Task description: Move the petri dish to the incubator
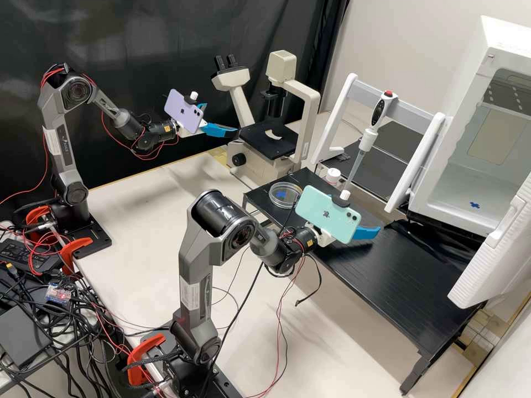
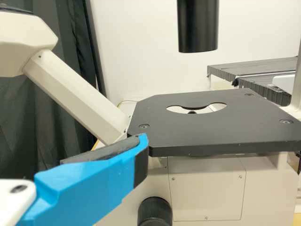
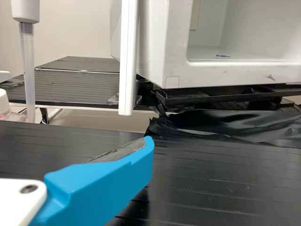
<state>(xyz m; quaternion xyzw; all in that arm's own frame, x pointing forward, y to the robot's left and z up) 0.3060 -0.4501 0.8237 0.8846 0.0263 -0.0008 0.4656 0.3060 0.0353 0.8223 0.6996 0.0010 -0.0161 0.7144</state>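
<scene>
Item: left fingers [image 1: 221, 131], spread apart with nothing between them, next to the microscope [image 1: 271, 141]; right fingers [image 1: 365, 232], likewise apart and holding nothing, above the black table [image 1: 387, 276]. Item: one petri dish [image 1: 284, 195], round and clear, lying flat on that table between the two pairs of fingers, touching neither. Item: one white incubator [image 1: 475, 110], door open, beyond the right fingers and well apart from the dish.

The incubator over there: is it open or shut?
Open. The incubator has its door swung outward, so its inside shows, with a blue mark on its floor.
</scene>
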